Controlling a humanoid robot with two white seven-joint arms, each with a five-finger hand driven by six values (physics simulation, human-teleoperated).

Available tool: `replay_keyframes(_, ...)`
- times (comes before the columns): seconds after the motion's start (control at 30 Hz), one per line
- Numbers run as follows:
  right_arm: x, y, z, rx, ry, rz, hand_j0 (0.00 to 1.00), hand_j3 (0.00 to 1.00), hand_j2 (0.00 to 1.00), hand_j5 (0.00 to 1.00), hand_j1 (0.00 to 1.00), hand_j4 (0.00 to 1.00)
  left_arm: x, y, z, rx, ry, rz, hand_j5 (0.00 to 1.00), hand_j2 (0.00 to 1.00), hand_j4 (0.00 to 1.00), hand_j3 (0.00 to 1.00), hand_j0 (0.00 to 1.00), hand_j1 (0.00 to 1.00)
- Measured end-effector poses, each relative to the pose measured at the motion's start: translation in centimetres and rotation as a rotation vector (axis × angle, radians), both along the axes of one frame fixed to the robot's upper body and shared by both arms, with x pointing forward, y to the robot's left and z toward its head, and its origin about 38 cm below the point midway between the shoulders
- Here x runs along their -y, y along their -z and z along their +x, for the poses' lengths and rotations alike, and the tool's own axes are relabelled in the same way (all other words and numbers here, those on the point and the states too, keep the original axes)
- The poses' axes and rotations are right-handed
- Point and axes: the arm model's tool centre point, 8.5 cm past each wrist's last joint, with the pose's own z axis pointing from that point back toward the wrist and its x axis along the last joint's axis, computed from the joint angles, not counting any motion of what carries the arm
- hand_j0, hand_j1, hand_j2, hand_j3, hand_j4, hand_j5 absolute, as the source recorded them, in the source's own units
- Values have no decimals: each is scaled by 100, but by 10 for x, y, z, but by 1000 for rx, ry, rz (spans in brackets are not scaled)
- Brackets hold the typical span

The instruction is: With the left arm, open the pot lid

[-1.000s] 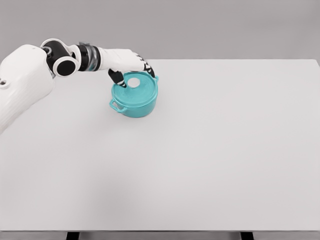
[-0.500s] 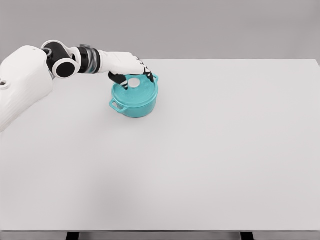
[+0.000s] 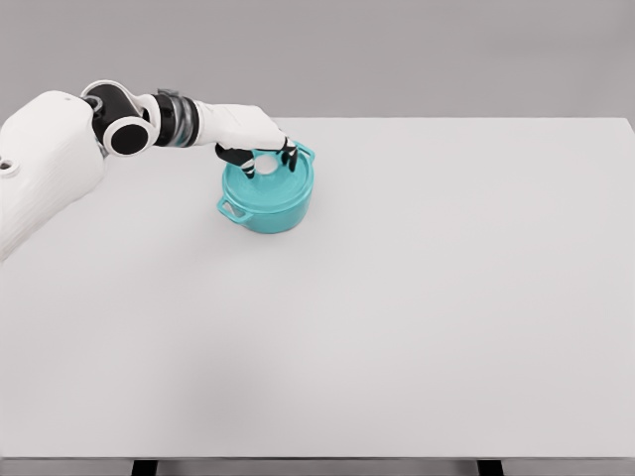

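While my left arm reaches in from the pot's left, I see the left hand (image 3: pixel 260 146) over the lid (image 3: pixel 266 177), its dark fingers (image 3: pixel 289 155) curled around the white knob (image 3: pixel 267 166). The teal pot (image 3: pixel 266 197) sits on the white table (image 3: pixel 417 297), lid on.

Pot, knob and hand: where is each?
pot (image 3: pixel 260 213), head view, front wall.
knob (image 3: pixel 267 165), head view, white top on the lid.
left hand (image 3: pixel 260 144), head view, back of the hand.
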Motion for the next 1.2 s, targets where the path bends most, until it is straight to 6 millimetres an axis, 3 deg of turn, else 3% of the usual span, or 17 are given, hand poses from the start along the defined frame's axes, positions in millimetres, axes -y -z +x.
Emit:
replay_keyframes(0.37,0,0,0,0,0,0,100,100,100,100,100,100,-3,-4,1,9,3,11,45,45,45,45,45,45)
replay_keyframes(0.5,0,0,0,0,0,0,100,100,100,100,100,100,-17,-12,2,23,-5,21,44,44,44,44,44,44)
replay_keyframes(1.0,0,0,1,2,0,0,100,100,100,100,100,100,-134,-30,-3,40,-153,65,46,46,46,46,46,46)
replay_keyframes(1.07,0,0,0,0,0,0,100,100,100,100,100,100,-140,-29,-4,36,-163,68,47,47,47,47,47,47)
replay_keyframes(1.2,0,0,0,0,0,0,100,100,100,100,100,100,-147,-29,-5,35,-176,70,75,75,75,75,75,75)
